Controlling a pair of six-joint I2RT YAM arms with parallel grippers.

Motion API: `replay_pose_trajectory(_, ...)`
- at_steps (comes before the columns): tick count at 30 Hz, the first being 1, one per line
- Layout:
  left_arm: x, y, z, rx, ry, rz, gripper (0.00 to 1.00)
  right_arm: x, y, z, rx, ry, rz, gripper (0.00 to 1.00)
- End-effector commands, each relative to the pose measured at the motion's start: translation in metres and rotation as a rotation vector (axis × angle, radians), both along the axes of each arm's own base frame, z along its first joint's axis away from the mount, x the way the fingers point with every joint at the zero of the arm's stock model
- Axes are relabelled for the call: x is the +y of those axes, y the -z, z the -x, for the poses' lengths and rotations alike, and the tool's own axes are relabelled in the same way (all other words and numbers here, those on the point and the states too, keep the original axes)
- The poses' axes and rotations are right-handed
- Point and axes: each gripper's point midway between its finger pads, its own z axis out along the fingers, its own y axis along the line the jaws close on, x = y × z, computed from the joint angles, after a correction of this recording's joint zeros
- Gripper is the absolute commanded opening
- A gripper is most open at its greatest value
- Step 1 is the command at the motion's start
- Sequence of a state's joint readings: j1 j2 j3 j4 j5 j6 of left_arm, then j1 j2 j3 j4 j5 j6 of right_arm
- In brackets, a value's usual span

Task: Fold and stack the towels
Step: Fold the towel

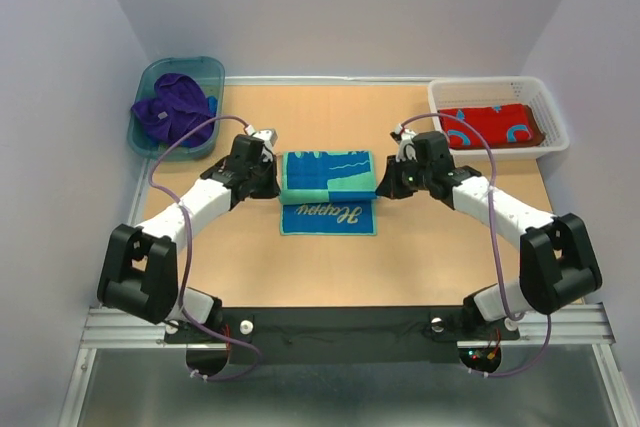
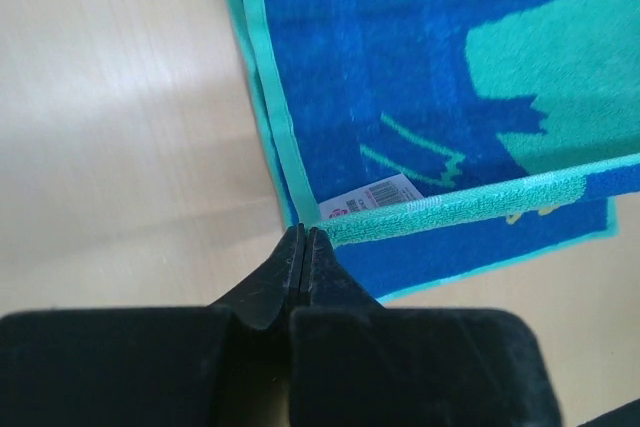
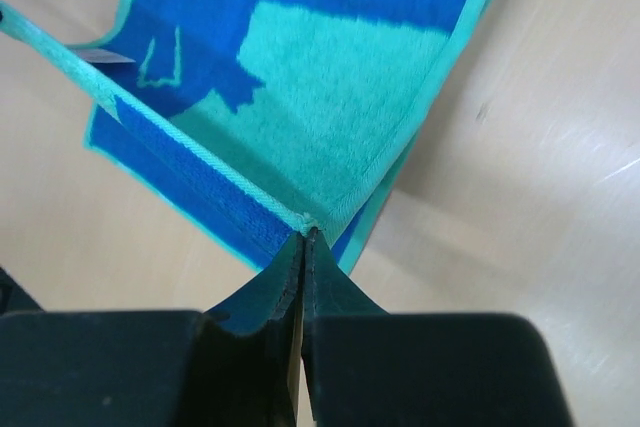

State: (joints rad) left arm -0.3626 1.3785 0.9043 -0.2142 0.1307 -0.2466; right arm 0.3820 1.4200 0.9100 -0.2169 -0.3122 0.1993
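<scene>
A teal-and-blue patterned towel (image 1: 328,187) lies in the middle of the table, its far part doubled over the near part, which shows pale lettering. My left gripper (image 1: 272,185) is shut on the towel's left corner (image 2: 335,227), next to a white label (image 2: 375,197). At the towel's right corner (image 3: 315,215) my right gripper (image 1: 385,187) is shut in the same way. Between the two corners the teal hem (image 2: 480,202) runs taut, lifted a little above the layer beneath. A purple towel (image 1: 172,107) and a red towel with blue marks (image 1: 490,125) lie at the back.
The purple towel is bunched in a teal plastic tub (image 1: 205,69) at the back left. The red towel lies flat in a white mesh basket (image 1: 548,117) at the back right. Grey walls close in the table on three sides.
</scene>
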Motion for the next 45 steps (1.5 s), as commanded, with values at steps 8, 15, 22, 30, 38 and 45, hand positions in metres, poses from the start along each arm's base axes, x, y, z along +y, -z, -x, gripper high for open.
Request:
replay_pose_trajectory(8, 0.029, 0.051, 0.012, 0.101, -0.130, -0.103, 0.00, -0.009, 0.064, 0.031, 0.214, 0.030, 0.054, 0.03)
replay_pose_trajectory(15, 0.030, -0.001, -0.010, -0.035, -0.158, -0.098, 0.00, -0.011, 0.039, 0.018, 0.138, 0.067, 0.040, 0.00)
replay_pose_trajectory(22, 0.033, -0.022, -0.007, -0.081, -0.173, -0.087, 0.00, -0.003, 0.021, 0.025, 0.130, 0.058, -0.028, 0.01)
replay_pose_trajectory(30, 0.040, 0.036, 0.026, 0.059, -0.189, -0.109, 0.03, 0.000, 0.074, 0.069, 0.323, 0.006, -0.012, 0.07)
replay_pose_trajectory(38, 0.020, 0.011, 0.053, 0.023, -0.146, 0.028, 0.69, -0.001, 0.066, 0.091, 0.341, -0.028, -0.031, 0.49)
replay_pose_trajectory(45, 0.016, -0.037, 0.057, -0.106, -0.160, 0.137, 0.82, 0.015, 0.012, 0.076, 0.196, -0.079, -0.091, 0.50)
